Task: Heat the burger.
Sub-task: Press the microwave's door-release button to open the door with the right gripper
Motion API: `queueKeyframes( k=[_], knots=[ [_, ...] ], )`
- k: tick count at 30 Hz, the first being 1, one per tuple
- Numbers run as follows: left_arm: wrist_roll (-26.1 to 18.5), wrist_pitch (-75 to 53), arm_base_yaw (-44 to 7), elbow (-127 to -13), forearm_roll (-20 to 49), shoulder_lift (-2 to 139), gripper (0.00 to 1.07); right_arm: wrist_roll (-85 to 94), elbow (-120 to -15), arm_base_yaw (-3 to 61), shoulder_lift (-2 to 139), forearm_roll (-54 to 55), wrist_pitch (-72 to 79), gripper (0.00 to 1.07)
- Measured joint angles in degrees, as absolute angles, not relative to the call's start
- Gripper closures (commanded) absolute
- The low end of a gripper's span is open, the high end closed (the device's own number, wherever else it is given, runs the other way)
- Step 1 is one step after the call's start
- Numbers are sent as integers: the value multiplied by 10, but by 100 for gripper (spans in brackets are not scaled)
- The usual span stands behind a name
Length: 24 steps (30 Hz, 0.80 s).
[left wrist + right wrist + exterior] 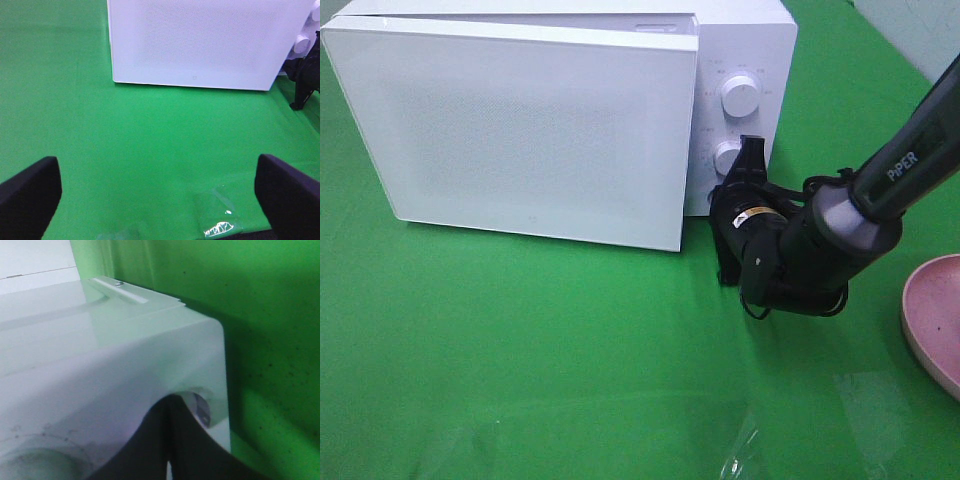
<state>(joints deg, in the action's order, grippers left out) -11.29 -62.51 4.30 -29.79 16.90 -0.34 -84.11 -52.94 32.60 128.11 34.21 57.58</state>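
Observation:
The burger is out of view in every frame. A white microwave [740,60] stands at the back, and its big white door [520,130] hangs slightly ajar in front of the body. My right gripper [751,152] is shut, its tips against the control panel by the lower knob [725,157], below the upper knob [738,95]. In the right wrist view the shut fingers [169,405] press on the white microwave casing [100,355]. My left gripper [157,185] is open over the green cloth in front of the door [200,45], holding nothing.
A pink round plate [935,315] lies at the right edge with nothing showing on it. A crumpled piece of clear plastic [740,455] lies on the green cloth [520,350] near the front, also seen as clear plastic [216,220] between the left fingers.

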Motion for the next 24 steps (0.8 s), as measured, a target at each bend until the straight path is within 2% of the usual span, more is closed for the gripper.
queueKeyframes(
  k=[24],
  knots=[
    [-113, -625, 43, -298, 169, -3, 10, -846, -515, 329, 1269, 336, 575, 107]
  ],
)
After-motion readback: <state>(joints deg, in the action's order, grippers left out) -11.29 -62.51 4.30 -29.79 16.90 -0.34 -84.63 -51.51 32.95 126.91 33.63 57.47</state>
